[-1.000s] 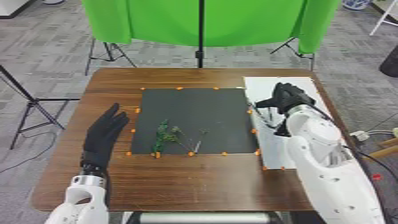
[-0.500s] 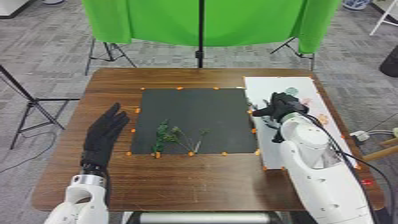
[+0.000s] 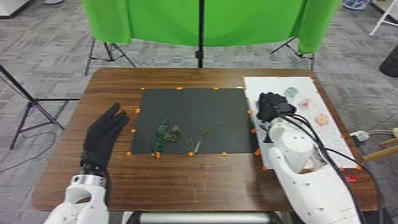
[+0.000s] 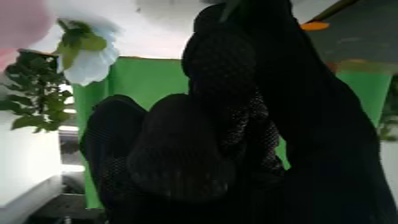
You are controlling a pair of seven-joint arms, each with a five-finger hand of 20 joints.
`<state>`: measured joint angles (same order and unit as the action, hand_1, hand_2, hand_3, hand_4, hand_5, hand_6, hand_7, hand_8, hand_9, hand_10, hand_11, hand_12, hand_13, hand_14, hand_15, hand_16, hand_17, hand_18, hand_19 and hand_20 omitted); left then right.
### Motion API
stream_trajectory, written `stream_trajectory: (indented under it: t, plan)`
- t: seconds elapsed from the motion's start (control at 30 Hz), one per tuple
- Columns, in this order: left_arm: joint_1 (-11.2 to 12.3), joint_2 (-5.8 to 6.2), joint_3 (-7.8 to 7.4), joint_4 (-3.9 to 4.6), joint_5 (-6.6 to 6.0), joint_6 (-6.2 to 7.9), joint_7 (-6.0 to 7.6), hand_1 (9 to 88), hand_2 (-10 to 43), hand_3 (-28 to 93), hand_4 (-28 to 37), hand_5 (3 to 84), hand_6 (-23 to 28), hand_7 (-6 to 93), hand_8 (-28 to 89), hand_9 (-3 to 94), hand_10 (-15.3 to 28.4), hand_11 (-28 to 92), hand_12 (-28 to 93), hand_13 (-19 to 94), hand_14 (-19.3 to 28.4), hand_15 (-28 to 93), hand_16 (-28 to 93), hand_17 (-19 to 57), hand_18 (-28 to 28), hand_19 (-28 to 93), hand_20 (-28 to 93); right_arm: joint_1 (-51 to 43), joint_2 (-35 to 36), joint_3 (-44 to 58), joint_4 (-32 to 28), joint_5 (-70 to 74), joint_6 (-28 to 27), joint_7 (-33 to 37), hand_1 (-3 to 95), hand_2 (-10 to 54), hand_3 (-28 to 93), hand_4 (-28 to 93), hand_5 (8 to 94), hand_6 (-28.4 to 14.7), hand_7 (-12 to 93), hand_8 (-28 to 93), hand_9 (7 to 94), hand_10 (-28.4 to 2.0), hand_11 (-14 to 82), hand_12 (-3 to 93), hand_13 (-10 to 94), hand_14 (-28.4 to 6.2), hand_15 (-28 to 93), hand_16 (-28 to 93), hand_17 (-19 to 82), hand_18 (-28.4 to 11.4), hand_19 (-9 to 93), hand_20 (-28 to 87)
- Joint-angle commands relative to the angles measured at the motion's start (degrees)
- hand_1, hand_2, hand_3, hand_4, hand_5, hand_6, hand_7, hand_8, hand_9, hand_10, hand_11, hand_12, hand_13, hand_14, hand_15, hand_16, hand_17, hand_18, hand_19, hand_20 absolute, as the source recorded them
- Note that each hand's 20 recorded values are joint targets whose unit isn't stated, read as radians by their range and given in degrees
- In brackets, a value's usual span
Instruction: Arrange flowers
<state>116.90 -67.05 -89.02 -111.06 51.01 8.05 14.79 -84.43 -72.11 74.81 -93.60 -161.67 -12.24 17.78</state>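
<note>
Head view. My right robot hand is at the right of the frame, over the near-centre edge of the white sheet; whether it is spread, pressed together or pinching a stem, I cannot tell. My left robot hand lies extended at centre left over the counter, its straight fingers close together. The likeliest fault is a sideways sweep of my right robot hand, knocking the blue flower or the pink flower out of place, since both lie near it. A low pass over the mat could likewise snag the leafy stem or the thin sprigs beside it. Relative to that robot hand, the two flowers are on its right-hand side, the peach flower lower and farther right, and the greenery well apart, to the lower left.

Right wrist view. Beside my glove, apart from it, are a pale flower with green leaves and a pink bloom. Were my wrist to turn carelessly, I judge that the glove might crush their soft petals.
</note>
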Motion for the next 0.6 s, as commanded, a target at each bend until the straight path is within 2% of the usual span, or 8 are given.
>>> stream_trajectory:
  t: [0.03, 0.2, 0.3, 0.6]
  plan:
    - [0.73, -0.68, -0.15, -0.02, 0.07, -0.53, -0.66, 21.9, -1.6, 66, -23.9, 40.5, 4.7, 3.7, -5, 39.4, 12.5, 11, 10, 32, 14.9, 9, 1, 6.4, 9.9, 2, 18, -3.89, 1.16, 1.4, 1.47, 2.98, 7.71, -0.59, 57.9, -9.5, 54, -3, 82.0, -2.6, 32, 20, 89.2, -9.9, 50.5, 26.6, 94, -1.9, 67, 30, 73, -9.5, 93, 63]
    - [0.35, -0.61, -0.01, 0.12, 0.16, -0.56, -0.77, 22.0, -1.6, 66, -23.8, 40.5, 4.7, 3.7, -5, 39.4, 12.6, 11, 10, 32, 14.9, 9, 1, 6.4, 9.9, 2, 18, -4.05, 3.92, 1.16, -3.3, 8.72, 14.62, 0.21, 56.0, -9.5, 56, 0, 80.7, -3.1, 37, 20, 88.6, -9.8, 54.8, 25.8, 94, -1.7, 70, 31, 73, -10.1, 93, 66]
    - [0.45, -0.55, -0.01, 0.07, 0.09, -0.44, -0.89, 22.1, -1.6, 66, -23.8, 40.5, 4.8, 3.7, -5, 39.4, 12.5, 11, 10, 32, 14.9, 9, 1, 6.4, 9.9, 2, 18, -4.45, 5.56, 0.3, -7.14, 12.16, 16.15, 0.56, 55.4, -9.5, 57, 2, 80.5, -3.5, 39, 19, 88.6, -9.7, 56.0, 25.6, 94, -1.6, 71, 31, 73, -10.1, 93, 67]
    - [0.4, -0.38, 0.09, -0.07, 0.29, -0.52, -0.91, 22.1, -1.6, 66, -23.6, 40.7, 4.9, 3.6, -5, 39.4, 12.5, 11, 10, 32, 14.9, 9, 1, 6.4, 9.9, 2, 18, -6.39, 8.56, -4.65, -15.78, 17.29, 10.51, 1.36, 55.1, -9.5, 58, 2, 80.2, -3.6, 41, 19, 88.5, -9.7, 56.8, 24.7, 94, -1.5, 71, 31, 74, -10.1, 93, 68]
